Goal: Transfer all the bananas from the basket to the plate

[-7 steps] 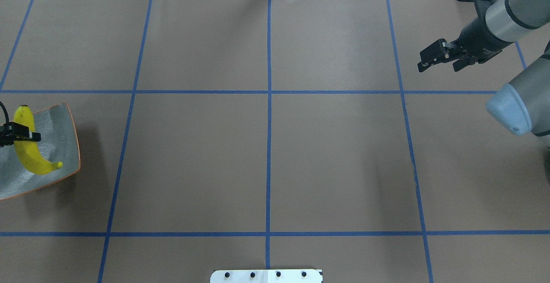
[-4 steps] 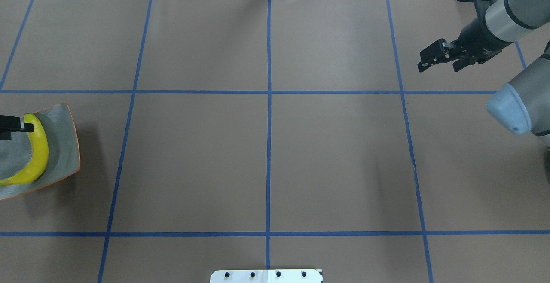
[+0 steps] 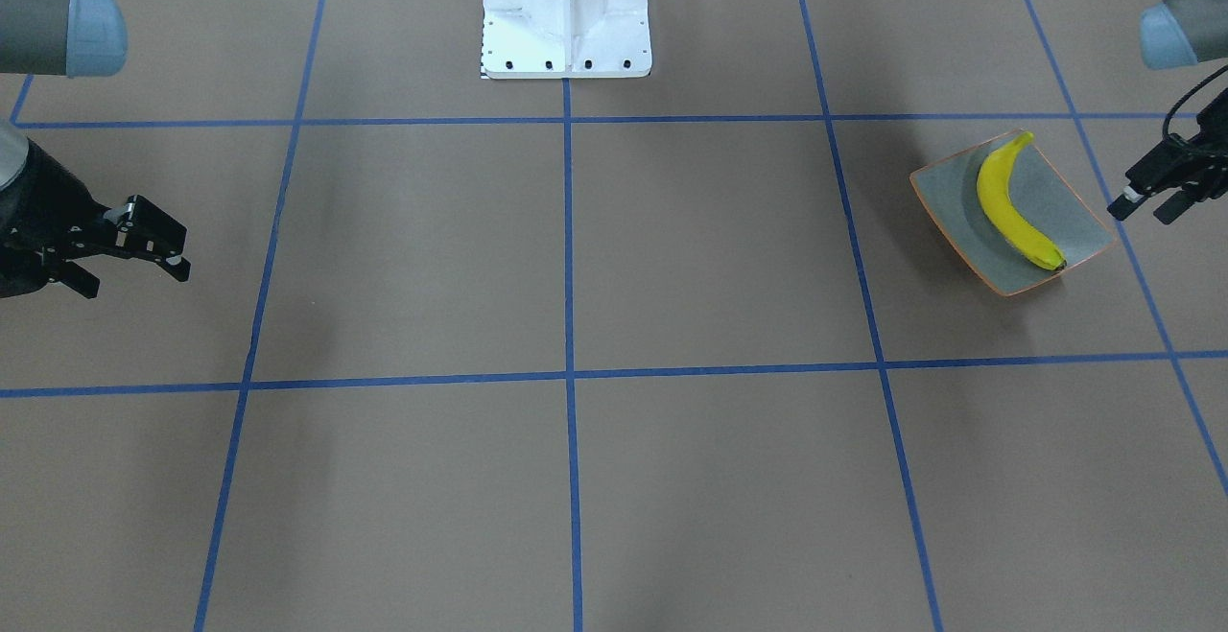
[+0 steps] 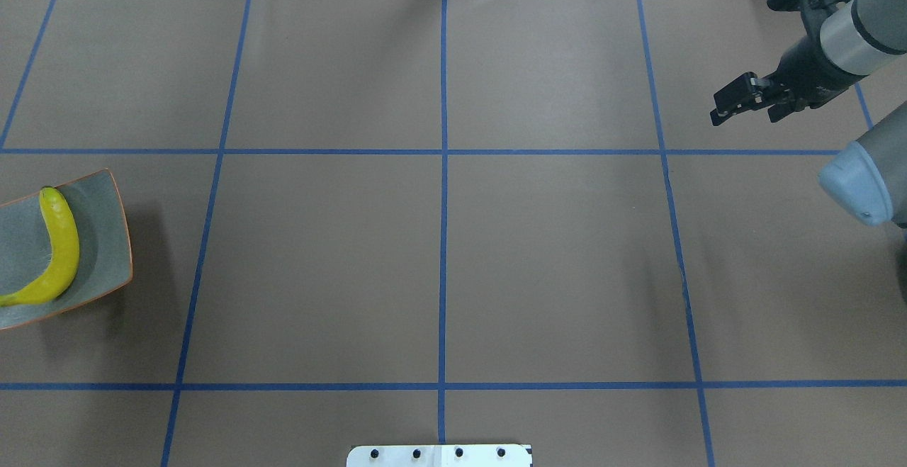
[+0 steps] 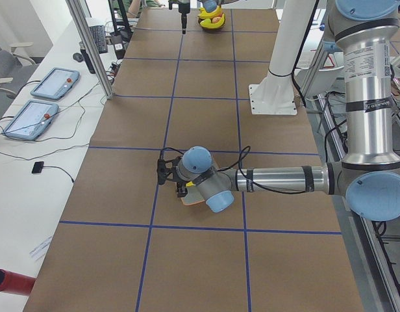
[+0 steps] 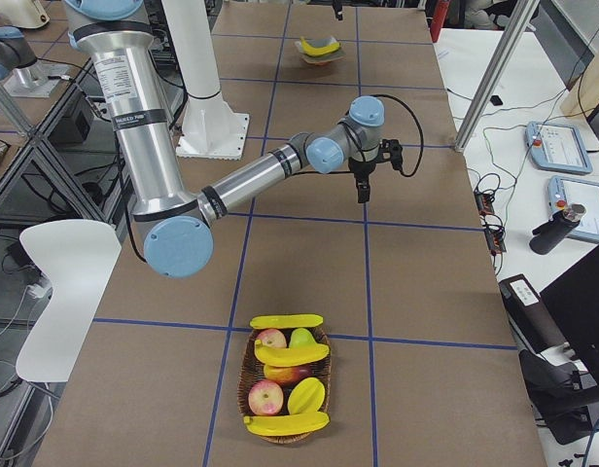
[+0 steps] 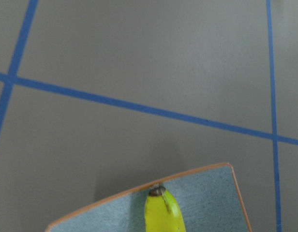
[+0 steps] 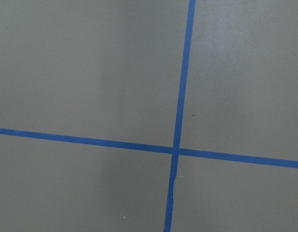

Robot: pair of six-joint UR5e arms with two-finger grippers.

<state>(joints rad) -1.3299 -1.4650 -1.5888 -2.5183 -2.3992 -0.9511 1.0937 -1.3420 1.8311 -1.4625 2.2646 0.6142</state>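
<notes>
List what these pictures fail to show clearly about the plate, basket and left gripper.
- Plate: the overhead view's left edge cuts it, and the banana tip, off.
- Basket: seen only in side views; fruit hides its inside.
- Left gripper: absent from the overhead view.

Plate (image 4: 106, 240) at left edge of table (image 4: 439, 254), partly cut off by frame. One banana (image 4: 62, 254) lying in it. Right gripper (image 4: 744, 113) over far right corner, jaws apart, empty.

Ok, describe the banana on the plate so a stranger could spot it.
At the table's end on the robot's left sits a square grey-green plate with an orange rim. One banana lies alone on it; the other bananas are in the fruit basket at the opposite end.
</notes>
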